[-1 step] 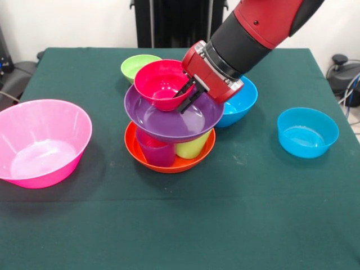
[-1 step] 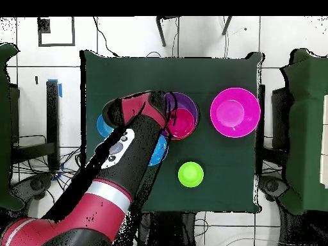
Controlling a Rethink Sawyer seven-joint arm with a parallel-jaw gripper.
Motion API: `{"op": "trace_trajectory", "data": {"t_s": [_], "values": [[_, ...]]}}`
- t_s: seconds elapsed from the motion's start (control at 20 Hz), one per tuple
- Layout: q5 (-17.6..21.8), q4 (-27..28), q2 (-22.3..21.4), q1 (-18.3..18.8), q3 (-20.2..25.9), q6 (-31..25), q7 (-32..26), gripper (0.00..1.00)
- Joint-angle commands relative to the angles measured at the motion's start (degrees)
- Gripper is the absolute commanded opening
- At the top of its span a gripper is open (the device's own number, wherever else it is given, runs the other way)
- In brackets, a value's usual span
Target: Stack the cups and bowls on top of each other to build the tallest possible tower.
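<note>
Front view: gripper [image 1: 187, 91] pinching red bowl [image 1: 161, 84] rim atop tower [image 1: 170, 130].

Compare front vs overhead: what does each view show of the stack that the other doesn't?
Front only: the orange bowl at the bottom, with the purple cup and lime green cup propping up the purple bowl; also the gripper clamped on the red bowl's rim. Overhead only: the arm hides most of the gripper, and the upper bowls hide the stack's lower layers. Both: red bowl in the purple bowl, pink bowl and green bowl apart.
</note>
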State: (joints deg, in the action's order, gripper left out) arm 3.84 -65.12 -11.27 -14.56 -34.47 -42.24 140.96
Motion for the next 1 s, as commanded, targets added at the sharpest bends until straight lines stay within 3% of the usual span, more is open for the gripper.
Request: {"op": "trace_trajectory", "data": {"t_s": [0.05, 1.0], "values": [[4.0, -0.8, 0.3, -0.6, 8.0, 3.3, -4.4, 0.00], [4.0, 0.3, 0.9, -1.1, 7.5, 3.2, -3.4, 0.00]]}}
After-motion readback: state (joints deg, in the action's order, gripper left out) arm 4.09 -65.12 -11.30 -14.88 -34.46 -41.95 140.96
